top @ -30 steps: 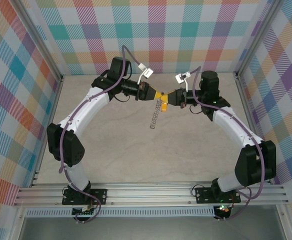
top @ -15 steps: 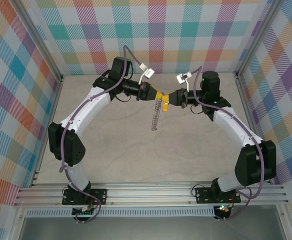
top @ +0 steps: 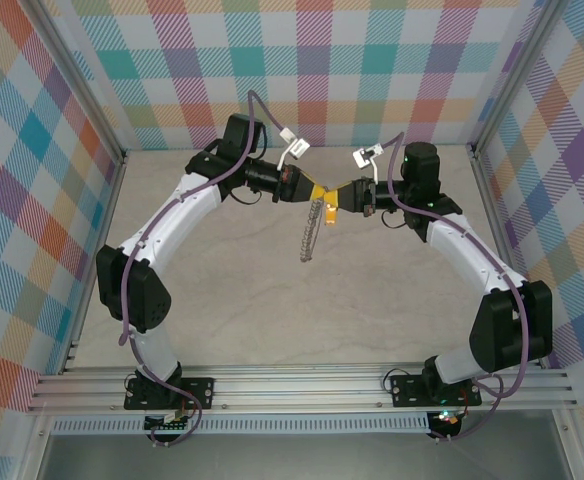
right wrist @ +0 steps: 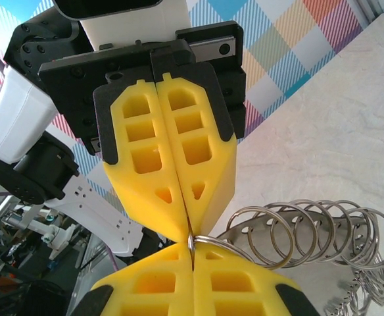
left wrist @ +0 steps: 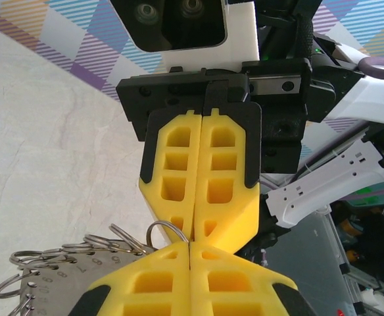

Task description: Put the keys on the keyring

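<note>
Barely shifted in the last second — only a slight swing of the dangling keyring (top: 312,235), hung above the tabletop (top: 222,300). Tip to tip, left fingers (left wrist: 146,289) and right fingers (right wrist: 244,289) both clamped shut on its top loop. No key discernible — threading likely still pending.

The only writing is a row of small digits stamped on a grey metal plate (left wrist: 47,284) that lies among the key rings (left wrist: 87,247) in the left wrist view. A 7 is legible; the digits beside it are too blurred to read.
</note>
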Controlling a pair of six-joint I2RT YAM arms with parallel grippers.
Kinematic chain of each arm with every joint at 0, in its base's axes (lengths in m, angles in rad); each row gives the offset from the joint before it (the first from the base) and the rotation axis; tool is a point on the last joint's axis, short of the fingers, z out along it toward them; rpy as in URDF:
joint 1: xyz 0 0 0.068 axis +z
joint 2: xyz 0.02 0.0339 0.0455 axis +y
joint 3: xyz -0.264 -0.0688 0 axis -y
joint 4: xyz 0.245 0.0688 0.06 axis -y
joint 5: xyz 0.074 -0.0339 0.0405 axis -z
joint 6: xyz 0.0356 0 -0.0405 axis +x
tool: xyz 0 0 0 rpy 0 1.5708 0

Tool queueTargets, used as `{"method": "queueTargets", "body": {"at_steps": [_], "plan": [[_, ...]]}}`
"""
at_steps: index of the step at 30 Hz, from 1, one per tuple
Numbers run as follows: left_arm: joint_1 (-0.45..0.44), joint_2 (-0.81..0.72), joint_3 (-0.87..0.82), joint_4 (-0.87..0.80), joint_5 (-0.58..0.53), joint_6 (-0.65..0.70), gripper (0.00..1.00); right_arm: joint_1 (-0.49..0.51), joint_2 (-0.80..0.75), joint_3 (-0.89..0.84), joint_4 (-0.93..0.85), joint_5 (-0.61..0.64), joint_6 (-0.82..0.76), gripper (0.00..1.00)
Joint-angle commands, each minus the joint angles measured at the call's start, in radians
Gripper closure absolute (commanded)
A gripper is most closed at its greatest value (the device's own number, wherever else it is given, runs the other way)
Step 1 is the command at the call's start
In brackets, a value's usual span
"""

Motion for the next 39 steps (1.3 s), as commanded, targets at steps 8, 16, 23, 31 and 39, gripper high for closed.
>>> {"method": "queueTargets", "body": {"at_steps": [8,16,23,31,39], "plan": [[-0.052,-0.159,-0.224,0.451,-0.214,-0.268,1.00,-0.045,-0.090,-0.082,0.140,0.052,0.060,0.61],[-0.052,-0.303,-0.377,0.673,-0.282,-0.361,1.00,-0.089,-0.238,-0.242,0.262,0.125,0.150,0.57],[-0.051,-0.361,-0.465,0.816,-0.308,-0.406,1.00,-0.088,-0.302,-0.320,0.352,0.261,0.222,0.57],[-0.053,-0.365,-0.492,0.922,-0.286,-0.468,1.00,-0.005,-0.325,-0.300,0.342,0.317,0.213,0.54],[-0.064,-0.374,-0.501,0.974,-0.259,-0.503,1.00,0.020,-0.309,-0.253,0.354,0.347,0.207,0.52]]}}
